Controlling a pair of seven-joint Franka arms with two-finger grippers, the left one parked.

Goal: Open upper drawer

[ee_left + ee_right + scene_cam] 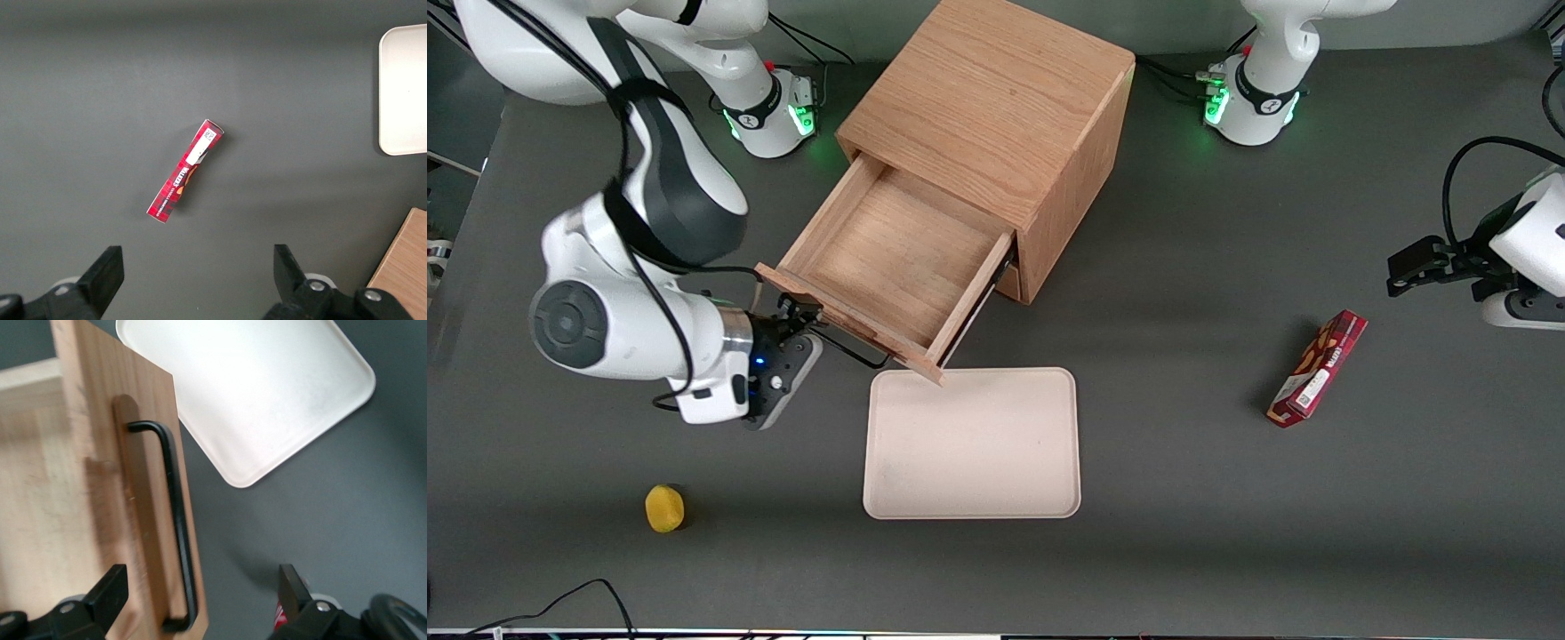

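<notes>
From the front, the upper drawer [889, 267] is sitting pulled well out of the cabinet [1005, 116]. Wrist cam: the gripper [200, 600] is straddling the handle [175, 520], jaws wide, gripping nothing, so back straight off.

Item count: one wooden cabinet [996, 116] with one upper drawer [889, 267] pulled out, and one beige tray [972, 444]. One red box [1317, 369], one yellow object [664, 508]. One hand [805, 322] sits at the black handle [854, 348].
</notes>
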